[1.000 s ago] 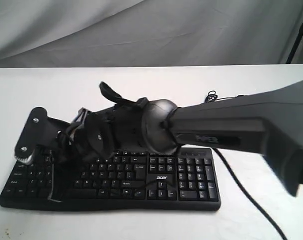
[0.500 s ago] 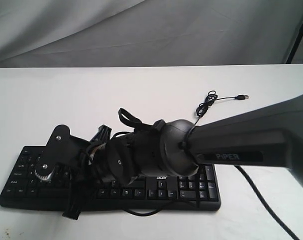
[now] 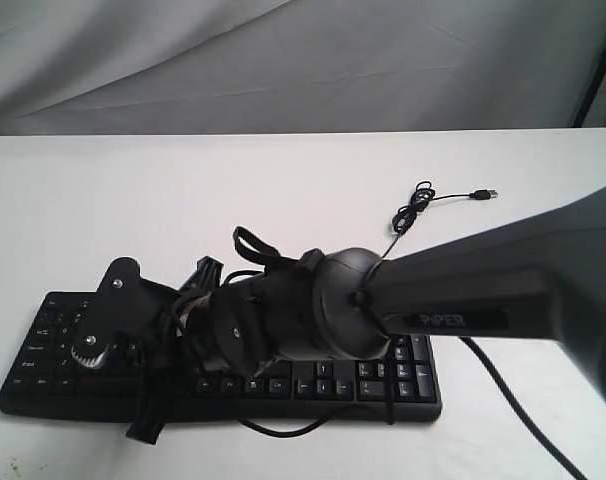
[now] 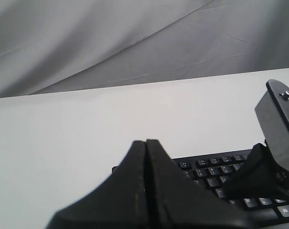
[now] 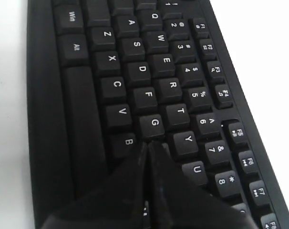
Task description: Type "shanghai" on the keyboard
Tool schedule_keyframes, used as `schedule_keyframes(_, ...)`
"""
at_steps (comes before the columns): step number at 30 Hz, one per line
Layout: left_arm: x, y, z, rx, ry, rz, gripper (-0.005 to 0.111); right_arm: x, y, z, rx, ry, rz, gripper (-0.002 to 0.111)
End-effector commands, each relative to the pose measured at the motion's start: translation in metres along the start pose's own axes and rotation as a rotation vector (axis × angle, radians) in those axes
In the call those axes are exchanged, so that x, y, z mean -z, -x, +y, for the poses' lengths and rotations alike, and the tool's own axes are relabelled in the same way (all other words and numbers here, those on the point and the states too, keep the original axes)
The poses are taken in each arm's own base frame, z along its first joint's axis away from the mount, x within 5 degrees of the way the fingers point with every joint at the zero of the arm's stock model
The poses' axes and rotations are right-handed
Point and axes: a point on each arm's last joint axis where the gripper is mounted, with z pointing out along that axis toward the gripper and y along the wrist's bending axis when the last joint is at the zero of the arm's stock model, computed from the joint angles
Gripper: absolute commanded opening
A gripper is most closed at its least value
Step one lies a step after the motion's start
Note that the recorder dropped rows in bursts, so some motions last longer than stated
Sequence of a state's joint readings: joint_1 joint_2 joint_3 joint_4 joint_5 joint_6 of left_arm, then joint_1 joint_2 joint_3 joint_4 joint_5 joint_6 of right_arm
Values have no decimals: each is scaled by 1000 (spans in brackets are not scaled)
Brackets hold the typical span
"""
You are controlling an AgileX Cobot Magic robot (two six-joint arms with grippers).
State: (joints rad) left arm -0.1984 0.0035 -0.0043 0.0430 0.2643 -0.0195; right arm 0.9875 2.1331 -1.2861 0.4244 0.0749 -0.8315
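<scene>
The black keyboard (image 3: pixel 415 378) lies along the near edge of the white table (image 3: pixel 183 200), and my right arm (image 3: pixel 463 290) reaches across it from the right. In the right wrist view my right gripper (image 5: pixel 148 143) is shut and empty. Its tip sits just past the G key (image 5: pixel 154 123), between B (image 5: pixel 128 141) and Y (image 5: pixel 187 139), and covers the key beneath it. My left gripper (image 4: pixel 145 141) is shut on nothing, with the keyboard (image 4: pixel 211 172) beyond it. I cannot find the left gripper in the exterior view.
The keyboard's thin black cable (image 3: pixel 415 208) coils on the table behind it and ends in a USB plug (image 3: pixel 488 193). A grey cloth backdrop (image 3: pixel 303 60) hangs behind the table. A black stand (image 3: pixel 598 60) rises at the far right.
My right gripper has shifted rightwards along the keyboard and dropped closer to the keys, uncovering the rest of the cable coil. Over the last half second it has barely moved.
</scene>
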Motion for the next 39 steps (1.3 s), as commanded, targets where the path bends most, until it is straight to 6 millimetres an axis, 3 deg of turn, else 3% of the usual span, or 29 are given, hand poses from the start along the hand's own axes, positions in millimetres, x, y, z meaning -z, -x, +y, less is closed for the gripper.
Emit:
schedule_keyframes(1,0,-1,0,1,-4,-4,0,-4,-4,2,-1,-1,6,0)
schedule_keyframes(25,0,-1,0,1,-4,-4,0,-8,-7,3,-6,7,19,0)
schedule_keyframes(27,0,-1,0,1,-4,-4,0,-6,-5,2,-6,2,12,0)
schedule_keyframes(33,0,-1,0,1,-4,-4,0,-1,31,-10,0,11,-55,0)
schedule_keyframes(39,0,-1,0,1,-4,-4,0,-8,27,-9,3,7,-49,0)
